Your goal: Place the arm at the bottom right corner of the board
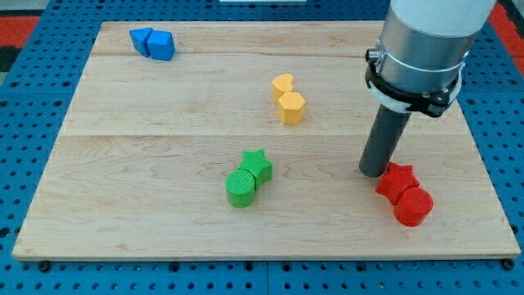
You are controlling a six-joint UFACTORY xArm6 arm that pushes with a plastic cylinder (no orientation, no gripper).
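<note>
Tip (374, 173) is resting on board (164, 229), touching red star (399, 179) at its ten o'clock; no pincer is showing, nothing held.

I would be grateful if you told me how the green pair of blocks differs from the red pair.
The green star and green cylinder sit mid-board, far from my tip; the red star and red cylinder sit at the view's right, the star right beside my tip. Both pairs touch, star above cylinder.

The arm (426, 37) is a wide silver-grey cylinder. A black clamp ring with 1 white band circles its base. Below, a dark grey rod narrows to my tip (372, 173).
</note>
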